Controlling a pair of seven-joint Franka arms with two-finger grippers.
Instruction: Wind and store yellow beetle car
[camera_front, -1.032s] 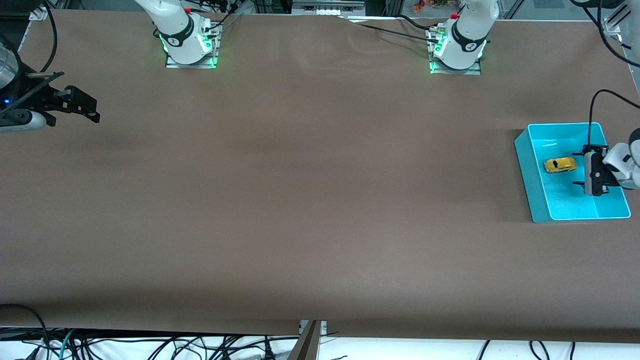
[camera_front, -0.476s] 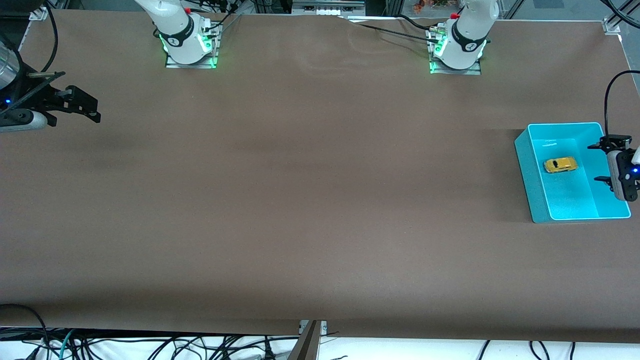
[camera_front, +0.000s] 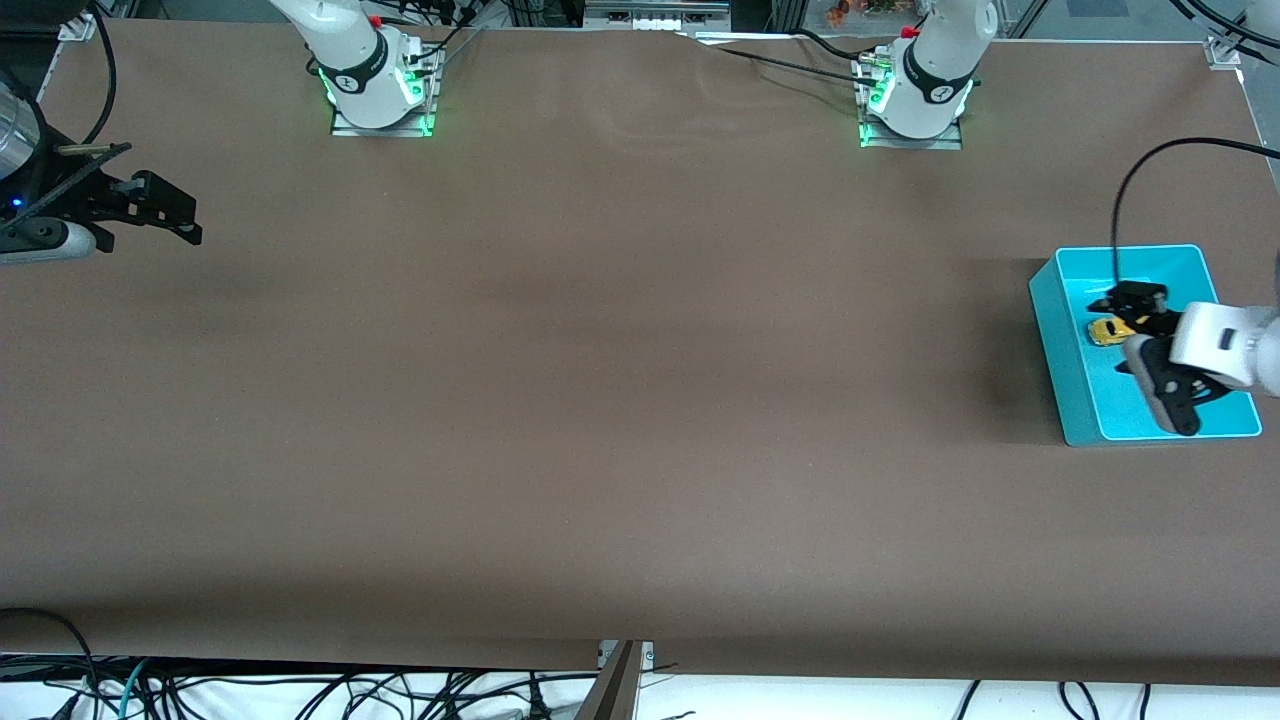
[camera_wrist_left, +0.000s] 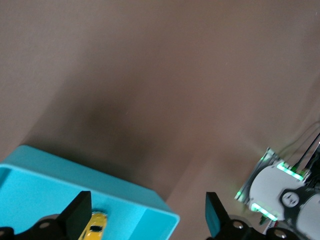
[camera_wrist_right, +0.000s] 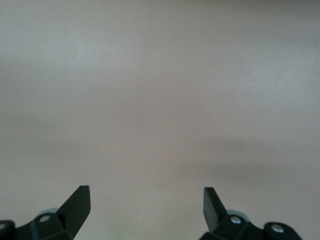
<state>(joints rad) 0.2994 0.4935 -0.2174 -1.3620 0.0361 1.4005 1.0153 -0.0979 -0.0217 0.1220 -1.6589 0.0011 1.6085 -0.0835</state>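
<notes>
No writing that I can read.
I find no legible label, brand, number or sign on anything in my views.

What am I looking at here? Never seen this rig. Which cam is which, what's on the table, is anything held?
Two white robot arms are bolted along one edge of a brown table, each ending in a two-finger gripper. The wide picture comes from a high camera facing the arms. The other two come from cameras on the arms' wrists, looking out past their own fingers.

The left gripper hangs over a teal bin at the left arm's end of the table, fingers open. In the bin lies a tiny yellow beetle car, partly hidden by the gripper in the wide picture; the left wrist view shows it too, beside one black finger, not pinched.

The right gripper waits over the right arm's end of the table, open. Its camera sees only brown tabletop.

Nothing is held.
</notes>
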